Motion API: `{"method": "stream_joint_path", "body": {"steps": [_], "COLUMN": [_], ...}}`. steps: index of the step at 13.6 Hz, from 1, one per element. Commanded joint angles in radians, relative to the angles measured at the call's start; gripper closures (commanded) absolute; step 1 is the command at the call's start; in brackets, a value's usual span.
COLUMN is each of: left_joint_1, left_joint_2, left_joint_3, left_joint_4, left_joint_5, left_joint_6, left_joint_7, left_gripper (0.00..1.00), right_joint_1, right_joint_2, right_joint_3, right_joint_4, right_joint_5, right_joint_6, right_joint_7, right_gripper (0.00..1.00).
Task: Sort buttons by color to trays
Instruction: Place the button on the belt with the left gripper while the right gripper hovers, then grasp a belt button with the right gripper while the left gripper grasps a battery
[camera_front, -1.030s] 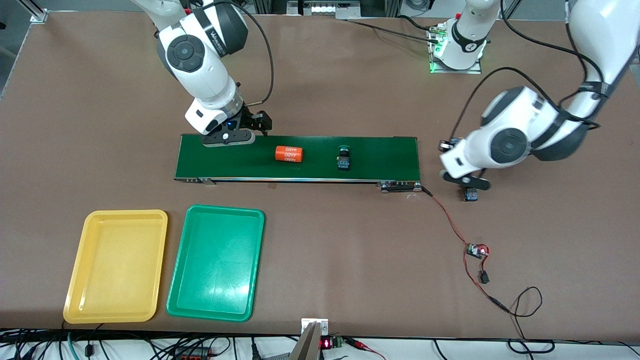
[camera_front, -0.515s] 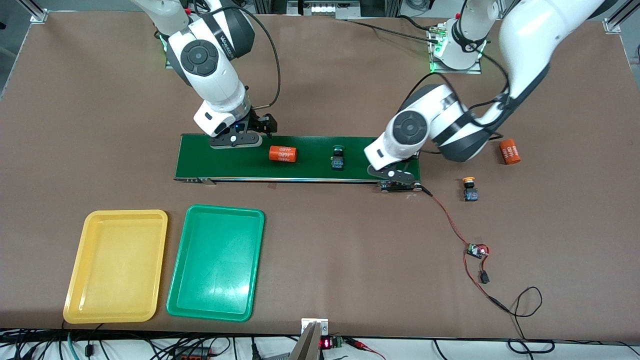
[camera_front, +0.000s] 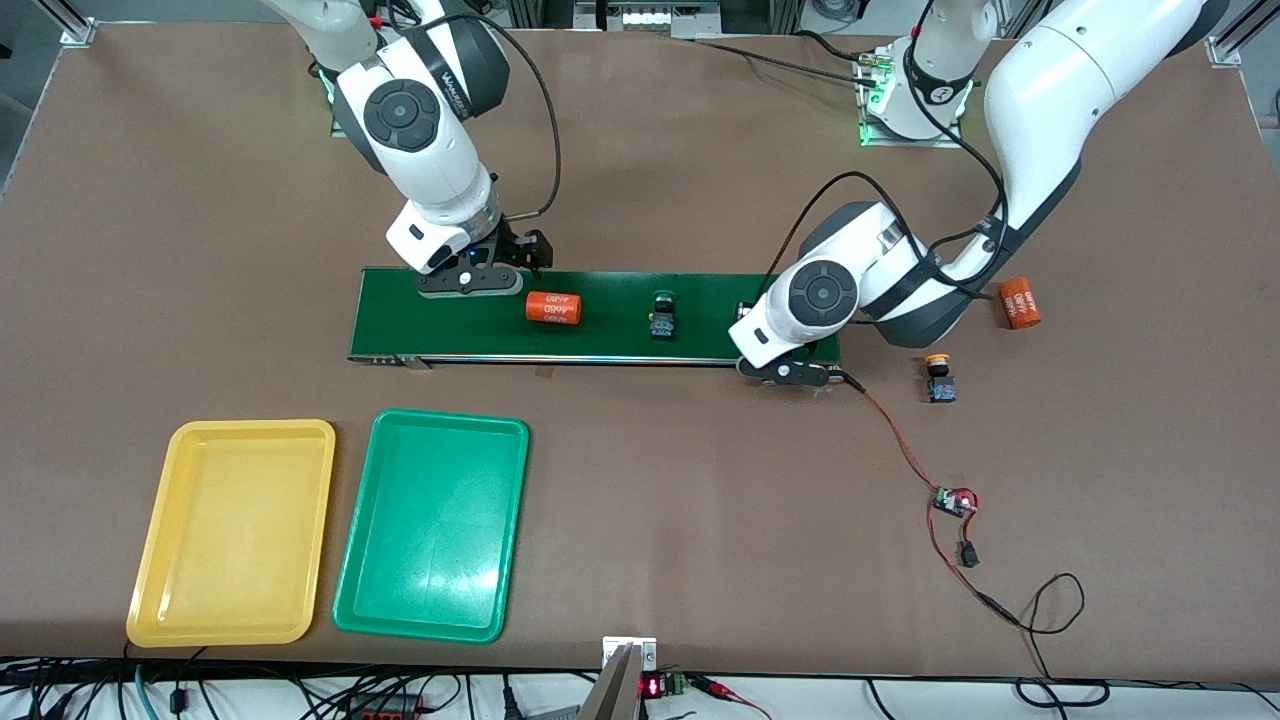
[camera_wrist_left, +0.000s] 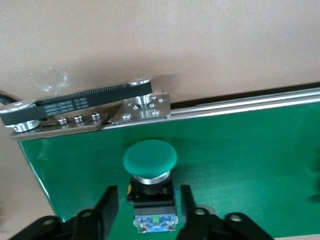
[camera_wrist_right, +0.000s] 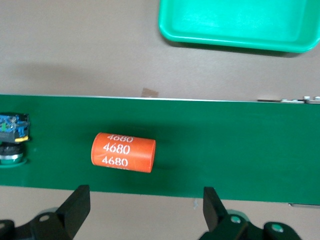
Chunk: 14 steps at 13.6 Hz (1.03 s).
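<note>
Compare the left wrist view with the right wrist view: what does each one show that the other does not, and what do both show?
Only the left wrist view shows a green-capped button lying on the belt between the open left pincer's fingers, and the belt's toothed end roller.

Only the right wrist view shows the orange cylinder printed 4680, another button at the picture's edge, the green tray, and the open right pincer.

Both show the dark-green conveyor belt on the brown table.
</note>
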Motion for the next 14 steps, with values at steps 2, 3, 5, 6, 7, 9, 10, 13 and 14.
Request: {"method": "stream_joint_path", "body": {"steps": [2,3,5,6,7,9,10,13,14], "left_joint_1": [0.006,0.006,0.007,0.016,0.024,0.065,0.078,0.084,0.098], "left_joint_2": [-0.042,-0.05,-0.049,-0.049,-0.049,-0.046,-0.043,-0.041,-0.04], "left_joint_3": [-0.027,-0.046,-0.051,-0.05,-0.047,-0.041,-0.033,0.021,0.038], "left_joint_4": [0.059,0.105,0.201,0.234,0.254,0.26,0.26,0.254,0.249], "left_joint_5": [-0.027,-0.027,-0.025,-0.019,-0.013,-0.007,-0.005,-0.007,-0.011], "left_joint_6": [-0.039,-0.097,-0.235,-0.284,-0.308,-0.325,-0.325,-0.329,-0.329], "left_joint_7": [-0.014,-0.014,0.01,0.02,0.02,0.023,0.021,0.03,0.061], "left_gripper": [0.0,0.0,0.0,0.0,0.0,0.0,0.0,0.0,0.0], "right_joint_1": [0.022,0.023,0.037,0.039,0.046,0.069,0.074,0.086,0.086], "right_joint_2": [0.01,0.01,0.011,0.014,0.019,0.03,0.034,0.06,0.076], "right_joint_3": [-0.002,-0.002,-0.002,-0.002,-0.002,-0.002,-0.004,-0.005,-0.005], "right_joint_4": [0.021,0.021,0.021,0.021,0.021,0.025,0.037,0.057,0.068], "right_joint_5": [-0.034,-0.034,-0.034,-0.034,-0.034,-0.062,-0.086,-0.088,-0.091], "right_joint_6": [-0.015,-0.015,-0.015,-0.015,-0.015,-0.015,-0.016,-0.015,-0.016], "right_joint_7": [0.078,0.091,0.096,0.098,0.122,0.176,0.177,0.199,0.21], "right_gripper": [0.0,0.0,0.0,0.0,0.0,0.0,0.0,0.0,0.0]}}
